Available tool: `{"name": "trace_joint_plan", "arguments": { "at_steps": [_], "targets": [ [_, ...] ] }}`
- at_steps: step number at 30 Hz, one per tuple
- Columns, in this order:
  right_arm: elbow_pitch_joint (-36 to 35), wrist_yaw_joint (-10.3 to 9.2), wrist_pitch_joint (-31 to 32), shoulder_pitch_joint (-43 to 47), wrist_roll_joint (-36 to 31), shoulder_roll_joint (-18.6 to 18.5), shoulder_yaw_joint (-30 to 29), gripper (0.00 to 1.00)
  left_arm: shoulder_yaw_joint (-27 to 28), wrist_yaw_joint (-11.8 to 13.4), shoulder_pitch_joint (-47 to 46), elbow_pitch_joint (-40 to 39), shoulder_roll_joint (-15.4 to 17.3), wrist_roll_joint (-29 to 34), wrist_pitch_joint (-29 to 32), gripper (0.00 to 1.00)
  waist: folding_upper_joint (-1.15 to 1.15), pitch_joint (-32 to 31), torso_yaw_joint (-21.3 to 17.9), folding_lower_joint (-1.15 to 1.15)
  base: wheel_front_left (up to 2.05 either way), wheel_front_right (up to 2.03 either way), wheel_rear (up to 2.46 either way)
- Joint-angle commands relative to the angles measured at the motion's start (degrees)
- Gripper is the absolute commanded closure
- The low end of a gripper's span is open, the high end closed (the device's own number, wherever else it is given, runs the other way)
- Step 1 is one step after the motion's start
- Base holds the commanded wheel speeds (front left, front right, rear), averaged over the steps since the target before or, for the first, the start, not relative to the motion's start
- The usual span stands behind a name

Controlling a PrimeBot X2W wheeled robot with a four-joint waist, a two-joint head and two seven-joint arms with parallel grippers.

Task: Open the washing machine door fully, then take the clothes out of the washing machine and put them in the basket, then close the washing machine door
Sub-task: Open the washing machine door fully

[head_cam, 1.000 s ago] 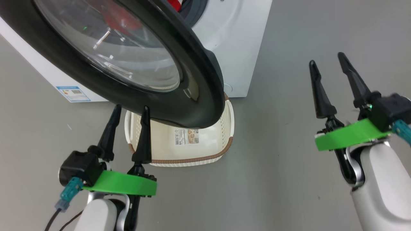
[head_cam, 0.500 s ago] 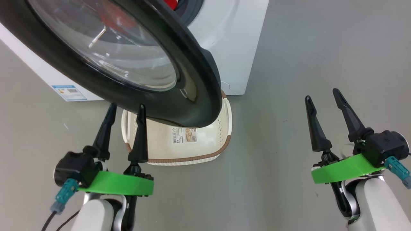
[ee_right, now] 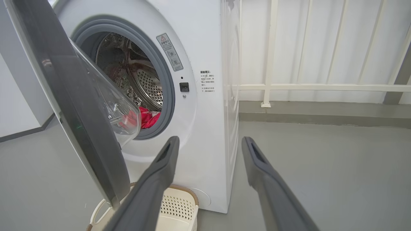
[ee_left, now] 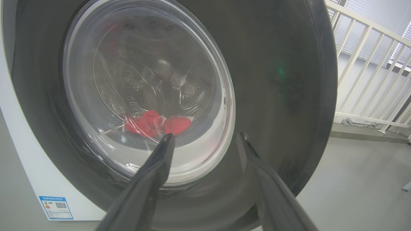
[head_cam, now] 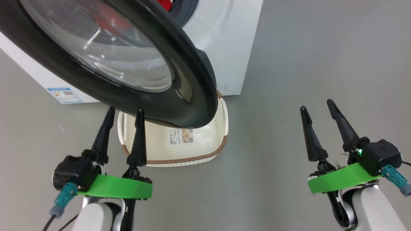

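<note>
The washing machine door (head_cam: 196,83), black-rimmed with a glass bowl, stands partly open and hangs over the cream basket (head_cam: 179,158) on the floor. Behind it is the white washing machine (head_cam: 231,48). Red clothes (ee_right: 146,117) lie in the steel drum and show through the glass (ee_left: 147,123). My left gripper (head_cam: 125,109) is open just below the door's lower rim, its fingertips close to the door's outer face (ee_left: 282,80). My right gripper (head_cam: 316,105) is open and empty over bare floor to the right, pointing at the machine's front (ee_right: 205,48) and the door's edge (ee_right: 74,106).
A white railing (ee_right: 273,86) runs behind and beside the machine. A blue label (head_cam: 64,94) sits low on the machine's front. The basket (ee_right: 178,205) stands against the machine's base under the door. Grey floor spreads wide to the right.
My right gripper has dropped lower and come back toward my body, still open. The head view has shifted slightly left. The left gripper and the door stand much as before.
</note>
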Motion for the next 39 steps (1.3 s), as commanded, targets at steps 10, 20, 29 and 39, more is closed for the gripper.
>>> {"name": "trace_joint_plan", "arguments": {
  "at_steps": [10, 20, 29, 39],
  "targets": [
    [-1.03, 0.28, -0.35, -0.10, 0.62, 0.11, 1.75, 0.00, 1.85, -0.16, 0.37, -1.09, 1.00, 0.62, -0.45, 0.00, 0.00, 0.04, 0.07, 0.00, 0.00, 0.00, 0.00],
    [-0.36, 0.28, -0.35, -0.69, 1.15, 0.11, 1.97, 0.91, 1.43, -0.15, 0.48, -1.40, 1.00, 0.39, -0.45, 0.00, 0.00, 0.03, 0.73, 0.00, 0.00, 0.00, 0.00],
    [1.42, 0.28, -0.35, -5.25, 4.13, 0.11, 2.71, 1.00, 0.49, -0.12, -0.02, -1.88, 1.00, 0.00, -0.45, 0.00, 0.00, 0.81, 1.99, 0.00, 0.00, 0.00, 0.00],
    [6.31, 0.28, 3.47, -14.76, 21.40, 0.01, 5.36, 1.00, -0.59, 0.01, -0.37, -2.14, 1.00, -0.63, -0.45, 0.00, 0.00, 1.71, 4.05, 0.00, 0.00, 0.00, 0.00]
  ]
}}
